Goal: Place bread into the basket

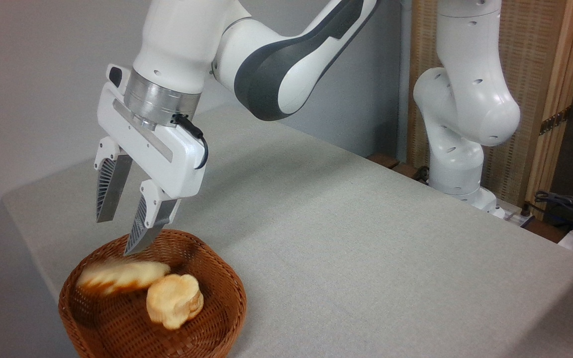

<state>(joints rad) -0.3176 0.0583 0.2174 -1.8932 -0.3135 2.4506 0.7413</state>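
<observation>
The bread [120, 276], a long golden loaf with toasted patches, shows blurred inside the brown wicker basket [222, 318] at the lower left, towards its back. A small round scalloped bun [175, 300] lies in the basket beside it, touching or nearly touching the loaf's right end. My gripper [120, 234] hangs just above the basket's back rim, over the loaf. Its two ribbed fingers stand apart with nothing between them. The loaf is free of the fingers.
The basket sits near the table's [346, 248] front left corner, partly cut off by the frame's bottom edge. The arm's white base [458, 164] stands at the table's far right edge. Cables [570, 206] lie beyond that edge, by a wooden screen.
</observation>
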